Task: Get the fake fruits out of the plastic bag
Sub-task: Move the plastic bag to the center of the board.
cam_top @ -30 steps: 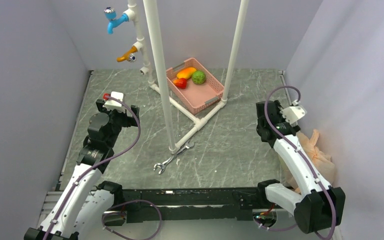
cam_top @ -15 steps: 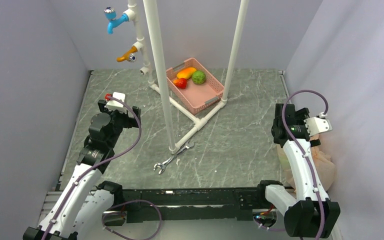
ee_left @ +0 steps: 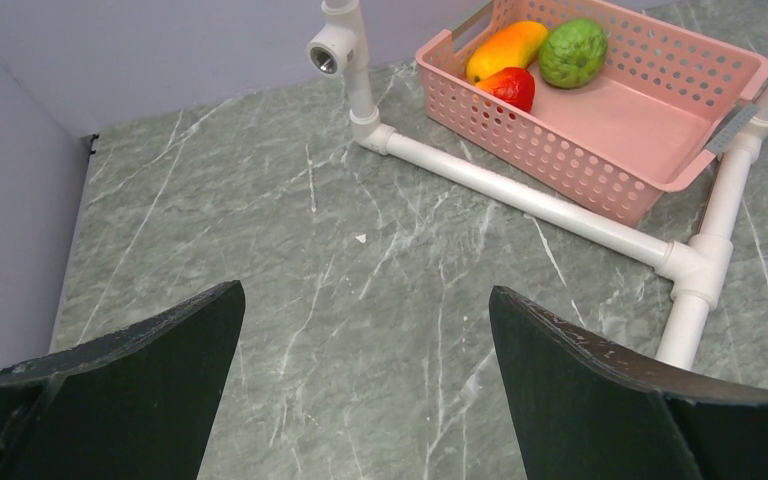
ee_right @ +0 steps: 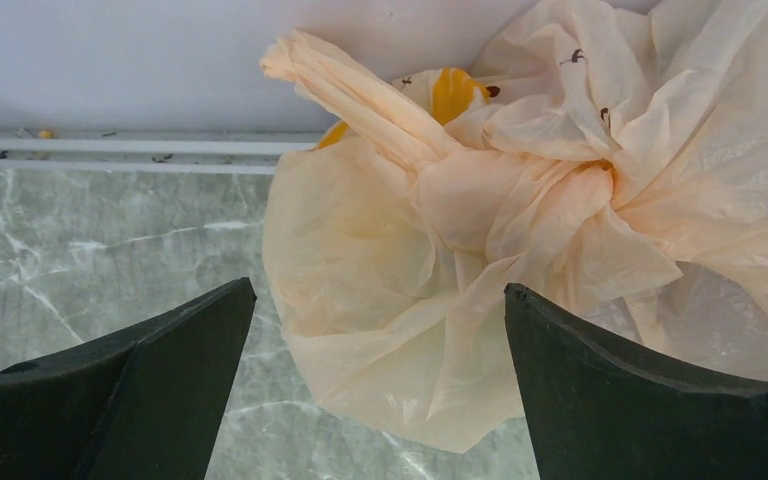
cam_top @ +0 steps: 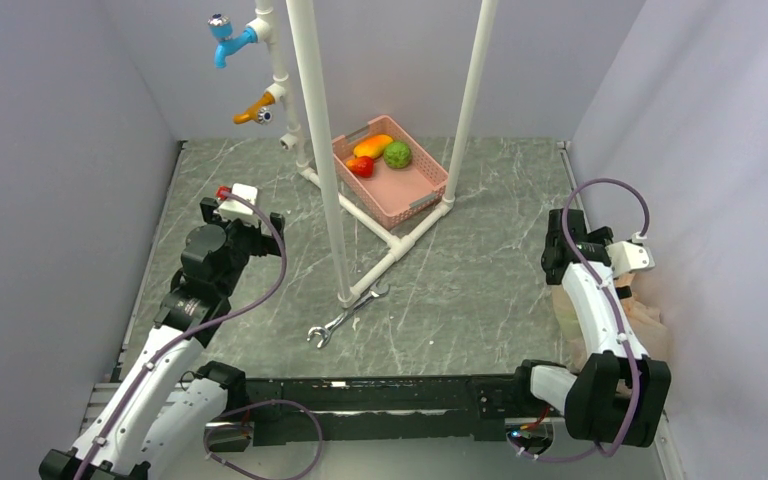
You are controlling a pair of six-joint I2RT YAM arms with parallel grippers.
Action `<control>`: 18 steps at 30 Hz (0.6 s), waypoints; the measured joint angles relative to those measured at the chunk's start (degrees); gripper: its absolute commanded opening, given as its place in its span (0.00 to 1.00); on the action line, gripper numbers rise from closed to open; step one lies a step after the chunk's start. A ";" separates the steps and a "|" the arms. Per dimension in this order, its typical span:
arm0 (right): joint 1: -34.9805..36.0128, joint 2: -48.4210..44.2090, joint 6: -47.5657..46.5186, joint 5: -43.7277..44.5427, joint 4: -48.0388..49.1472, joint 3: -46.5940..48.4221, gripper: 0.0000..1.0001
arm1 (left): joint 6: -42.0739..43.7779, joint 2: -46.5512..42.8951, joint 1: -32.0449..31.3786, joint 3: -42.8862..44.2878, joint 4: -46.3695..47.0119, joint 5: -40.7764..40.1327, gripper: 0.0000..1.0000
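1. Right gripper (ee_right: 378, 300): your two dark fingers (ee_right: 150, 385) are spread wide and hold nothing. In the right wrist view the gap between them frames the lower part of the plastic bag.
2. Plastic bag (ee_right: 430, 260): peach-beige, crinkled, gathered into a knot-like bunch near the middle, with one twisted handle sticking up to the left. It lies on the table against the right wall. Neither finger is seen touching it.
3. Yellow fake fruit (ee_right: 452, 92): one smooth yellow patch shows at the top of the bag, behind the handle. It is inside the bag. You cannot tell what else the bag holds.
4. Left gripper (ee_left: 366, 300): your fingers (ee_left: 130, 385) are wide apart and hold nothing, above bare table (ee_left: 260, 230), well apart from the bag.
5. White pipe frame (ee_left: 520, 195): it runs across the table ahead of the left gripper, with uprights rising from it.
6. Pink basket (ee_left: 660, 125): it lies beyond the pipe and holds an orange fruit (ee_left: 505, 50), a green fruit (ee_left: 572, 52) and a red fruit (ee_left: 508, 88), grouped at its far end.
7. Wrench (cam_top: 345, 315): it lies on the table beside the foot of the near upright, between the two arms.
8. Blue tap (cam_top: 230, 40) and orange tap (cam_top: 253, 112): both are mounted on the far-left upright.
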 measured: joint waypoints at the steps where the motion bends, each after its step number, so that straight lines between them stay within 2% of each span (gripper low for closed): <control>1: 0.00 0.00 0.24 -0.15 0.04 -0.35 0.98 | 0.00 0.02 -0.15 0.00 0.00 -0.11 0.99; 18: 0.92 -5.29 -2.01 -6.80 -1.53 -1.79 0.99 | 0.00 1.88 -1.51 0.48 -0.83 -0.98 0.99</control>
